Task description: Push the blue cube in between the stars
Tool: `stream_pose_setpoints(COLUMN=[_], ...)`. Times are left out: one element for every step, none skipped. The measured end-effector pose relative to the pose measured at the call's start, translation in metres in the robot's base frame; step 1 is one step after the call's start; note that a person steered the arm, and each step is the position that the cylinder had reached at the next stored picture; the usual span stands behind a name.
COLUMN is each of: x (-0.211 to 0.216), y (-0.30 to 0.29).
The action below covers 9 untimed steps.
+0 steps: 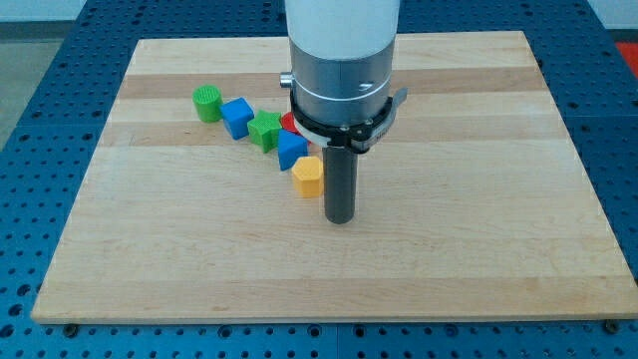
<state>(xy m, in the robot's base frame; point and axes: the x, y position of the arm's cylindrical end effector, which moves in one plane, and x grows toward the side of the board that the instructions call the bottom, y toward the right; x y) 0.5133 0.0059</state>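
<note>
Tip: my tip (341, 218) rests on table (478, 249), frame centre, just right of yellow block (308, 176).
Fingers: none on this rod; open/closed n/a.
Blue cube (237, 117): upper left, betw. green cylinder (207, 104) & green star (265, 132).
Other blocks: blue block (292, 151) above yellow; red block (288, 123) partly hidden by arm.
Writing: none legible.

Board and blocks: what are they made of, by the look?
Board: looks like pale wood, with lengthwise strips and grain showing and a low, satin sheen. Blocks, such as the blue cube and the yellow block: probably plastic, with flat saturated colour and a matte finish; the green cylinder has ridged sides, possibly printed. My tip: dark, smooth, material unclear.
</note>
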Motion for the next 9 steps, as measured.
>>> stream_pose_setpoints(x=[0.0,0.011,0.018,0.018,0.022,0.022,0.026,0.03,0.012], y=[0.0,-0.019,-0.048,-0.048,-0.048,-0.048,-0.071,-0.167,-0.245])
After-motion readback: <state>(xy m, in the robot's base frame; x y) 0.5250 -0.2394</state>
